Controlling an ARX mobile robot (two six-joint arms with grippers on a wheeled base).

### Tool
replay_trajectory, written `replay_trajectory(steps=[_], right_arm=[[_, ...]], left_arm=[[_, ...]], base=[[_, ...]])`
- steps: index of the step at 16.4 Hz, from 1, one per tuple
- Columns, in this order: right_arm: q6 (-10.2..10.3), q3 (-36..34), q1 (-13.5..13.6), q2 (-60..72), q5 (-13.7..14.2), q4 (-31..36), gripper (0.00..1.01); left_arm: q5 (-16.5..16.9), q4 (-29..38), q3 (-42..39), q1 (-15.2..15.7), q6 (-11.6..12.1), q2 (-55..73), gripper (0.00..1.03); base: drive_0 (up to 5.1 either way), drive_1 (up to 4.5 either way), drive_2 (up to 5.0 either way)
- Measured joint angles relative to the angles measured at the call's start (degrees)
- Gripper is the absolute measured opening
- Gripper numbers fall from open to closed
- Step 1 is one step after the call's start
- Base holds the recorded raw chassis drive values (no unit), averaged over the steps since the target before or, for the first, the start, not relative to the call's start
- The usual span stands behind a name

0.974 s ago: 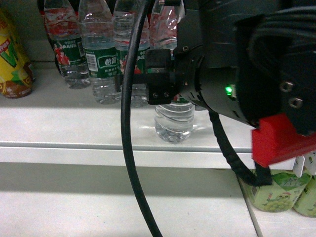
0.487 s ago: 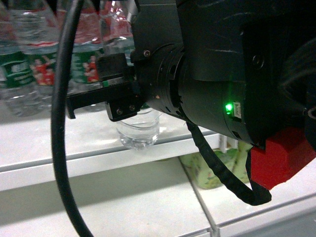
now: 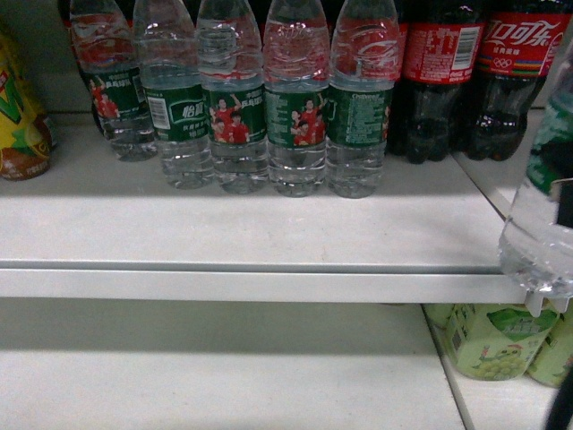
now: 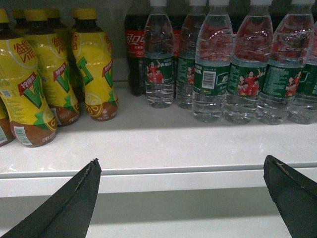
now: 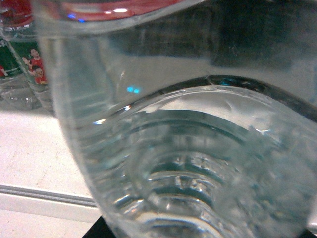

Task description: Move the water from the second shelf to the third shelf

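A water bottle [image 3: 540, 224], clear and ribbed with a green label, hangs at the far right of the head view, in front of the shelf edge [image 3: 251, 278] and off its surface. Its clear base [image 5: 188, 163] fills the right wrist view, and my right gripper [image 5: 193, 213] is shut on it, its fingers almost wholly hidden. A row of several more water bottles [image 3: 300, 116] stands at the back of the shelf. My left gripper [image 4: 182, 163] is open and holds nothing, just in front of the shelf edge [image 4: 173, 173].
Dark cola bottles [image 3: 501, 72] stand to the right of the water row. Yellow drink bottles [image 4: 49, 74] stand on its left. Green grape drink packs [image 3: 488, 340] sit on the shelf below [image 3: 224, 385], at the right.
My right arm, which blocked the head view, has swung out to the right. The bottle that stood alone at the shelf front went with it and now hangs at the right edge.
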Motion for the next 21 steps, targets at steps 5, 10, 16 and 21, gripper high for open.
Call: replay_trajectory(steps=[5, 10, 16, 21], right_arm=[[-0.8, -7.1, -14.1, -20.4, -9.8, -11.7, 0.39], [0.0, -7.6, -30.8, -40.7, -25.0, -27.1, 0.39], [2.4, -7.4, -28.3, -49.1, -29.1, -35.4, 0.39], [3.5, -7.2, -19.0, -52.4, -26.6, -37.2, 0.39]], left_arm=[[0.0, 0.0, 0.0, 0.0, 0.0, 0.0, 0.98], [0.0, 0.0, 0.0, 0.0, 0.0, 0.0, 0.98], [0.0, 0.0, 0.0, 0.0, 0.0, 0.0, 0.98], [0.0, 0.0, 0.0, 0.0, 0.0, 0.0, 0.98]], base=[[0.0, 0.00, 0.0], [0.0, 0.00, 0.0], [0.0, 0.00, 0.0], [0.0, 0.00, 0.0]])
